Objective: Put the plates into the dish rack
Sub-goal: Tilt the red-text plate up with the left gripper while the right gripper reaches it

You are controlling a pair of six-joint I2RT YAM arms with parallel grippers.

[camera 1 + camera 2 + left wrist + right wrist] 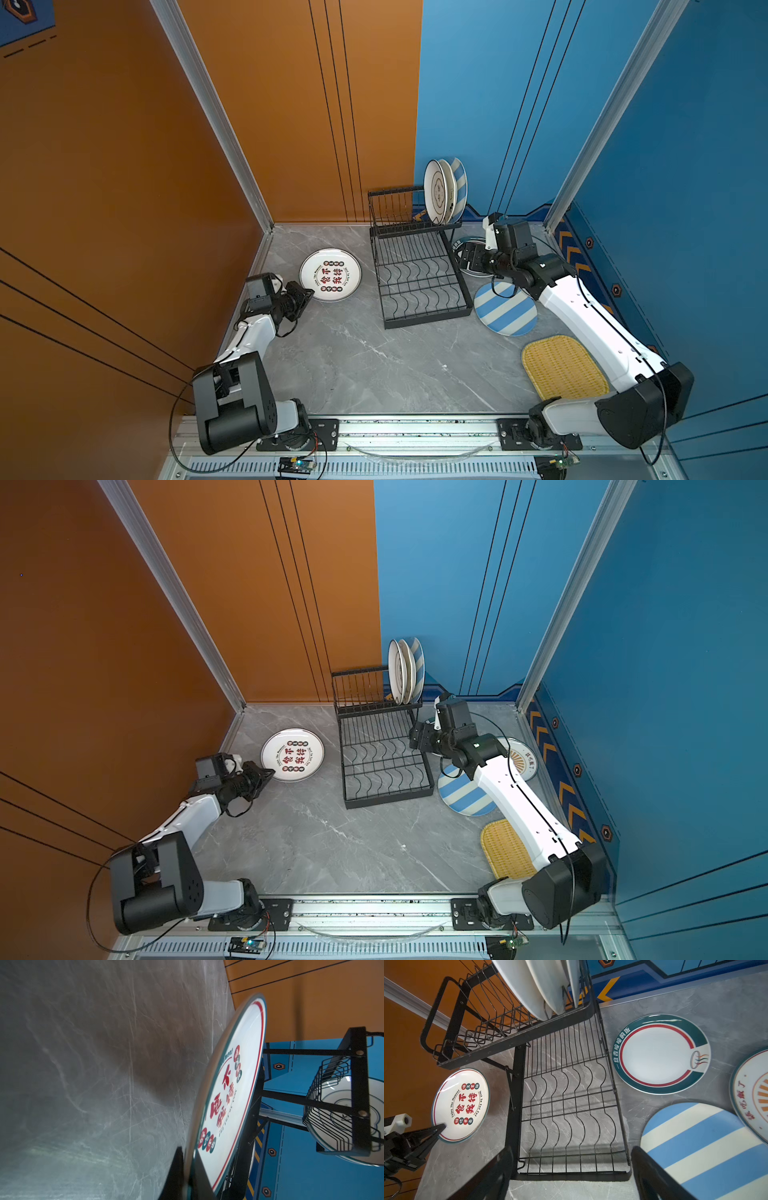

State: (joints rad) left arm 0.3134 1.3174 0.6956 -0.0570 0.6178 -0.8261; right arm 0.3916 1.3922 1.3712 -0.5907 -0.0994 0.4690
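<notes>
Near right on the table: yellow woven plate, flat, partly covered by the right arm; judged light, slightly flexible, grippy at the edge. Further in, a striped plate lies flat just beside the near right corner of the dish rack, its far edge hidden under the arm. Left of the rack, the left gripper is clamped on the near rim of the red-lettered plate; the rim is seen pinched between the fingers in the left wrist view. Whether that plate is off the table cannot be told. The right gripper is held by the rack's right edge, fingers wide apart, nothing between them. Below it the green-rimmed plate lies flat, mostly hidden in both top views; right of it the sunburst plate, cut off in the right wrist view. No plate is seen in the flat wavy-wire tier. Far end: three plates stand on edge at the right of the raised tier; their print cannot be read. Glazed plates are judged stiff, fairly heavy, slippery, chippable. Hold is best taken at the rim, deep, one finger per face. Flat plates offer little clearance underneath, so an edge tilt is likely needed first.
</notes>
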